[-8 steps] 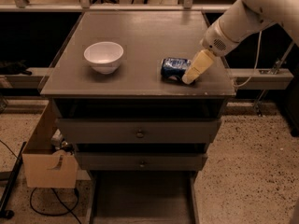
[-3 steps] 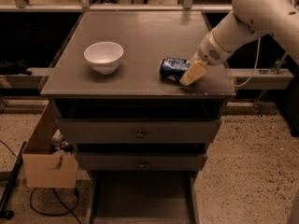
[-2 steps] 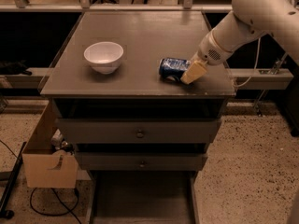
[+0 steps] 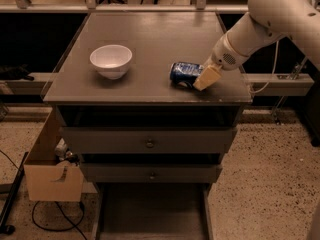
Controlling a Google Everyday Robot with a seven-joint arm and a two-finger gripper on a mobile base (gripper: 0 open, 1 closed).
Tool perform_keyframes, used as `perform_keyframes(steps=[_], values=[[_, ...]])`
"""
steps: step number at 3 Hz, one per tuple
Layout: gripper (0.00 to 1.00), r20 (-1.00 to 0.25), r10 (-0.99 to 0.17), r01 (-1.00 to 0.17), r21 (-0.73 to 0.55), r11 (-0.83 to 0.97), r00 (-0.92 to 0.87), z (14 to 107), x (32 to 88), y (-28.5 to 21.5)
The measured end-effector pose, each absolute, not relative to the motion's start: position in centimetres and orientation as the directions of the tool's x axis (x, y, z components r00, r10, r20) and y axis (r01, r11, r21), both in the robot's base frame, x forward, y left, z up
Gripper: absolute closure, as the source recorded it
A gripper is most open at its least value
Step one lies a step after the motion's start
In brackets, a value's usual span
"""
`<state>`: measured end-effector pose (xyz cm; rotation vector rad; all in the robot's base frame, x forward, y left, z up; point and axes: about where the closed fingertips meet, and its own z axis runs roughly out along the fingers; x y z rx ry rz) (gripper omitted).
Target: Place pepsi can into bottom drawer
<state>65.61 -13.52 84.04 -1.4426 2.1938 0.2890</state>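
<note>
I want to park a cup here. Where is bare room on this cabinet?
The cabinet top is bare along its back half and between the white bowl and the pepsi can. The open bottom drawer shows a bare floor. Crowded: the front right, where the hand sits at the lying can.

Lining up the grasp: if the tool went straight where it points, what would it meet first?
The pepsi can, lying on the cabinet top right at the tool; they already touch.
</note>
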Motion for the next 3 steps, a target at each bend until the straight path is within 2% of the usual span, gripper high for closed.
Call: perform_keyframes(steps=[2,3], values=[[1.00,-0.506,-0.806,-0.916,-0.075,0.395,-0.306,86.6,66.5,-13.0],[1.00,-0.536,-0.796,-0.915,-0.100,0.390,-0.281,93.3,64.6,-15.1]])
